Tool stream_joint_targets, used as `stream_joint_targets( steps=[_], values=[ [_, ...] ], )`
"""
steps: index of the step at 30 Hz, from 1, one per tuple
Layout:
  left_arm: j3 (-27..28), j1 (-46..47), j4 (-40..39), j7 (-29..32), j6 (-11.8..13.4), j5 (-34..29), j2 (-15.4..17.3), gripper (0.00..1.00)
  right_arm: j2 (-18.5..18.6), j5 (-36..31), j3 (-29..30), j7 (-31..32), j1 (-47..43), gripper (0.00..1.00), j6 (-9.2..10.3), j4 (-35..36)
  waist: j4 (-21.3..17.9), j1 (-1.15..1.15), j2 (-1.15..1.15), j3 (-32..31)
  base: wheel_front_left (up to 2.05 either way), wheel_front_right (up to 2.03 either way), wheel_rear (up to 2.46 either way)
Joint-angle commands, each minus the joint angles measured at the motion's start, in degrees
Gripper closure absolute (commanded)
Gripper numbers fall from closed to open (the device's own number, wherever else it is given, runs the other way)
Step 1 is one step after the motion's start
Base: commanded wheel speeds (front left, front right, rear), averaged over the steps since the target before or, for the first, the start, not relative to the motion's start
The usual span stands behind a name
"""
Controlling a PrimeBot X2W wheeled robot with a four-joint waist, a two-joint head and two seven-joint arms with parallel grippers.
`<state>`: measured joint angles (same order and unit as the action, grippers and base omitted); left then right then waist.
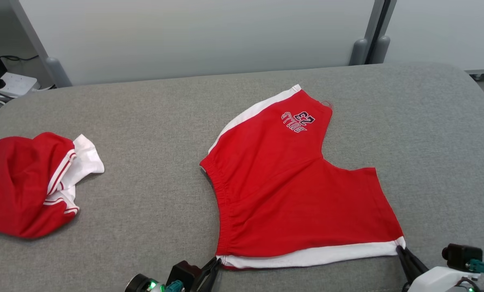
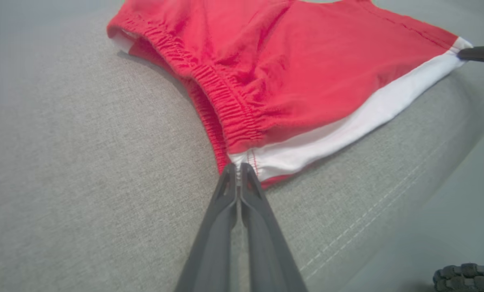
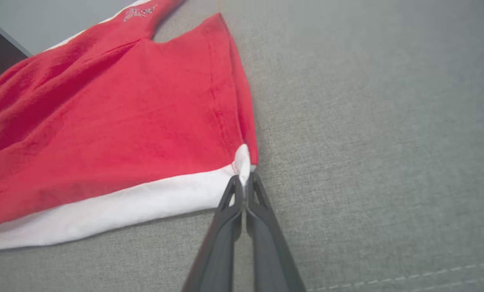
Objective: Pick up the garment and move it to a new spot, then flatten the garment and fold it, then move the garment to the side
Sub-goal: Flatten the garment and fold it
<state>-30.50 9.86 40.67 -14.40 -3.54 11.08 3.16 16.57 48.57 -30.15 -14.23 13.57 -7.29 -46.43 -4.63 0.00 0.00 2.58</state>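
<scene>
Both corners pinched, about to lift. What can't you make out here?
1. How many layers are gripped: both wrist views, the shut jaws of the left gripper and right gripper cover the corners of the shorts.
2. The logo lettering: head view, too small; right wrist view, blurred.
3. The second red-and-white garment: head view, cut by left edge, crumpled.

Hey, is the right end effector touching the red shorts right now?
Touching. The right wrist view shows the right end effector shut on the white corner of the red shorts.
</scene>
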Motion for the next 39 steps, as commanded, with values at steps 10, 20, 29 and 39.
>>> stream_joint_targets(
  steps=[10, 20, 29, 39],
  values=[
    [0.6, -4.8, -9.9, 1.2, 0.6, -0.5, 2.9, 1.00, 8.3, -1.6, 2.0, -0.8, -9.2, 1.00, -0.20, 11.4, -1.9, 0.00, 0.00, -3.6, 0.00, 0.00, 0.00],
    [-0.3, -14.2, -29.8, 10.7, 2.0, 0.8, 7.5, 1.00, 14.0, -0.6, 10.1, 2.7, -20.3, 1.00, -0.20, 21.5, -1.8, 0.00, 0.00, -5.3, 0.00, 0.00, 0.00],
    [1.4, -12.3, -36.4, 12.6, 1.2, 4.1, 7.7, 1.00, 6.8, -2.5, 21.4, 11.1, -13.5, 1.00, -0.20, 26.1, -1.9, 0.00, 0.00, -3.7, 0.00, 0.00, 0.00],
    [3.7, 1.4, -26.7, 11.4, -1.0, 10.5, 1.9, 1.00, -0.4, -14.2, 27.2, 12.8, 6.9, 1.00, -0.20, 14.2, 4.7, 0.00, 0.00, 2.1, 0.00, 0.00, 0.00]
  ],
)
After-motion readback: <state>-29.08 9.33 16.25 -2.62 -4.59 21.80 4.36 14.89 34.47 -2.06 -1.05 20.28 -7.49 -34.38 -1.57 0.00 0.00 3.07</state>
